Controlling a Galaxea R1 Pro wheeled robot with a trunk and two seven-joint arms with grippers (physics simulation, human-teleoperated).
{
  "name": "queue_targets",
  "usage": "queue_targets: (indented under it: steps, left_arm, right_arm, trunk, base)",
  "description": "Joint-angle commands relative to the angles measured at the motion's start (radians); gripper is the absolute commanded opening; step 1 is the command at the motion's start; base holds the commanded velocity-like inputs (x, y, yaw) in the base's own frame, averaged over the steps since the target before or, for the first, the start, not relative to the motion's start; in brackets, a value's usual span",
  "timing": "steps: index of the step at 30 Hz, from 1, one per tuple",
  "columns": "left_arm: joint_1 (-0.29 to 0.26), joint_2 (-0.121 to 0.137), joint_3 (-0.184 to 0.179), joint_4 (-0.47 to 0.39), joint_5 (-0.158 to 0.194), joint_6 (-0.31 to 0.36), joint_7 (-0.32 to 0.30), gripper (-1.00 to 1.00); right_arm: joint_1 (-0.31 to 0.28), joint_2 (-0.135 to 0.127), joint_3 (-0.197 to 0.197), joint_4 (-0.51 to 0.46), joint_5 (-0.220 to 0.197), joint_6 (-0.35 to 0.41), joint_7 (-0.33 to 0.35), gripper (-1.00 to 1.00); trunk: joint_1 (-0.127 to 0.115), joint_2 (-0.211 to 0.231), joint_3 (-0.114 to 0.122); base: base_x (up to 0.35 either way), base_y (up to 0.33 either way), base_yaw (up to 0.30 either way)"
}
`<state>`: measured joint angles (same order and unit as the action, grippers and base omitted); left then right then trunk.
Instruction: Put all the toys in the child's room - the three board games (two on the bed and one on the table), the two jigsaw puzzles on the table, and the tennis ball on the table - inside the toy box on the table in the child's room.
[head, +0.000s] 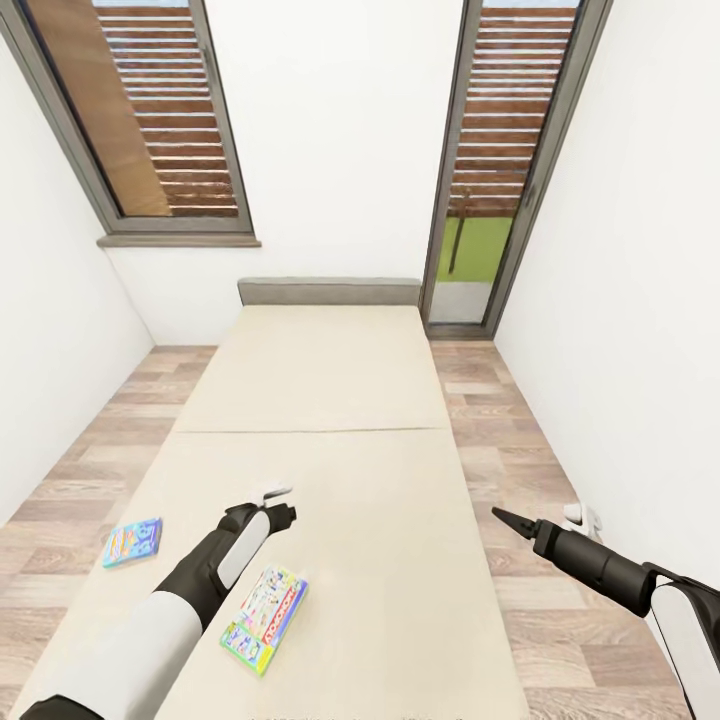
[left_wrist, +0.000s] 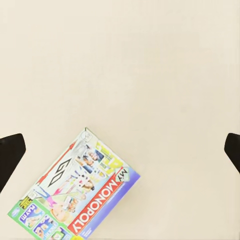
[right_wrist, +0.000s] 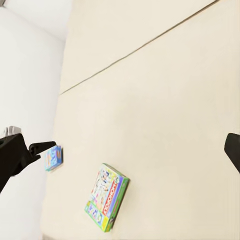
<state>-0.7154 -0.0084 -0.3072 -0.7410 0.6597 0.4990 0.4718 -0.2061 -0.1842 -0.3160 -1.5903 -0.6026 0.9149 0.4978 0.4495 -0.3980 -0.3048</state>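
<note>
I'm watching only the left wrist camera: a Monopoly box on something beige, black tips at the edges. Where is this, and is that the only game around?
Observer: It lies on a bed with a grey headboard, in a white-walled room with tall windows. That beige is the mattress.
Operator: Any other game?
Observer: Yes, a smaller blue game box lies near the bed's left edge, apart from the Monopoly box.
Operator: What are the black tips?
Observer: The fingers of the left gripper, hovering open above the mattress, just beyond the Monopoly box.
Operator: And the other arm?
Observer: The right gripper hangs off the bed's right side, over the wood floor, holding nothing.
</note>
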Motion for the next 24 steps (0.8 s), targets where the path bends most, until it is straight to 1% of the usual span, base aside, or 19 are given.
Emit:
queue_targets:
  steps: [1, 5, 9, 11, 24]
  left_arm:
    - [-0.001, 0.001, -0.004, -0.001, 0.01, -0.004, 0.01, 1.0]
    - [-0.001, 0.001, -0.005, -0.001, -0.001, -0.019, 0.009, 1.0]
    - [-0.001, 0.001, -0.005, -0.001, -0.023, -0.026, 0.008, 1.0]
    - [-0.001, 0.0, -0.004, -0.001, -0.029, -0.027, 0.008, 1.0]
    - [0.0, 0.0, -0.006, -0.001, -0.035, -0.03, 0.008, 1.0]
  right_arm:
    - [-0.001, 0.0, -0.001, 0.0, 0.003, 0.006, 0.005, 1.0]
    - [-0.001, 0.0, -0.001, 0.0, 0.003, 0.006, 0.005, 1.0]
    - [-0.001, -0.001, -0.002, 0.0, 0.003, 0.006, 0.006, 1.0]
    - [-0.001, -0.001, -0.003, 0.0, 0.003, 0.007, 0.007, 1.0]
    - [-0.001, -0.001, -0.003, 0.0, 0.003, 0.007, 0.007, 1.0]
  trunk:
    - [0.001, -0.002, -0.004]
    - [0.001, -0.002, -0.01]
    - [0.001, -0.002, -0.017]
    - [0.001, -0.002, -0.02]
    - [0.001, -0.002, -0.041]
  base:
    - [0.0, 0.0, 0.0]
    - [0.0, 0.0, 0.0]
    - [0.0, 0.0, 0.0]
    - [0.0, 0.0, 0.0]
    - [0.0, 0.0, 0.0]
